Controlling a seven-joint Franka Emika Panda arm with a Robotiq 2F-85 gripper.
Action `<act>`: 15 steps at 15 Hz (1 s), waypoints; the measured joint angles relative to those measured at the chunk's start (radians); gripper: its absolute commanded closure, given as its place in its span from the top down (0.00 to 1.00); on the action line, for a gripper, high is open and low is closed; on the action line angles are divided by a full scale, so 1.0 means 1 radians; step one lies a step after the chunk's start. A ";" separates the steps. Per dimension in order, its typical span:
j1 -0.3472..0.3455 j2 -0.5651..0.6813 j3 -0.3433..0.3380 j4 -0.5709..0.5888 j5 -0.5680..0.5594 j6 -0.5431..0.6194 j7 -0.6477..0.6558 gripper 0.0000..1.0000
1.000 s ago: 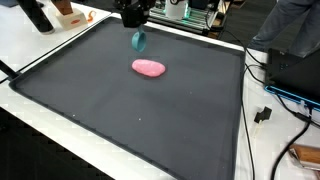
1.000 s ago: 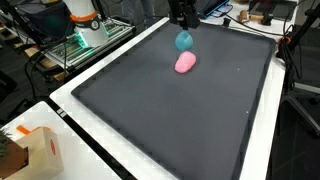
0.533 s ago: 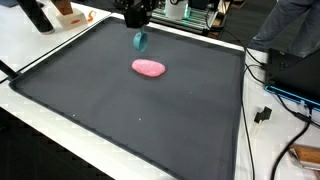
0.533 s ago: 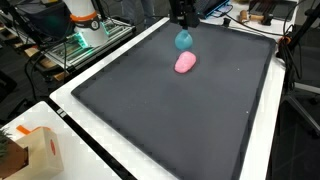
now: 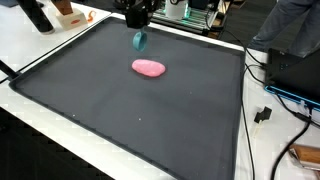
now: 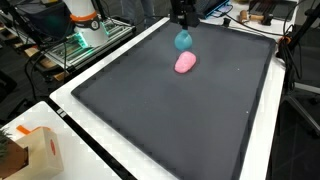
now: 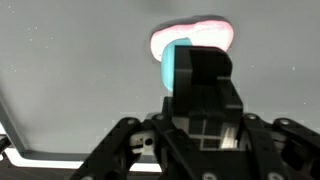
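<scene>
item 1, gripper (image 5: 138, 31): it hangs over the far end of the black mat (image 5: 180, 125), fingers pressed onto the teal piece (image 5: 139, 41). in the wrist view one dark finger (image 7: 205, 85) covers most of that piece (image 7: 177, 65), so we cannot judge how deep the pinch sits.

item 2, teal piece: small and rounded, it hangs just under the gripper in both exterior views (image 6: 184, 40). we cannot tell whether its underside clears the mat or touches it.

item 3, pink piece (image 5: 148, 68): a flat oval lying on the mat, just nearer than the teal one and apart from it (image 6: 185, 63). in the wrist view it shows beyond the fingertips (image 7: 200, 30).

item 4, surroundings: a white table (image 5: 55, 125) under the mat, and a cardboard box (image 6: 30, 152) at the near left corner, well apart.

risk, as we judge it: the hold looks shallow on a rounded body, so a jolt could let the teal piece slip out and roll. a low sweep towards us could knock the pink piece aside.

change: against the frames from a second and half a second ago, we note none. gripper, teal piece and pink piece all sit where they did.
</scene>
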 measured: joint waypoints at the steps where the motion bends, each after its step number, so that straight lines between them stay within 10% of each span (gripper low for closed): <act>1: 0.004 0.000 0.009 0.000 -0.049 -0.001 0.051 0.25; 15: 0.130 0.048 0.175 0.049 -0.694 -0.266 0.766 0.25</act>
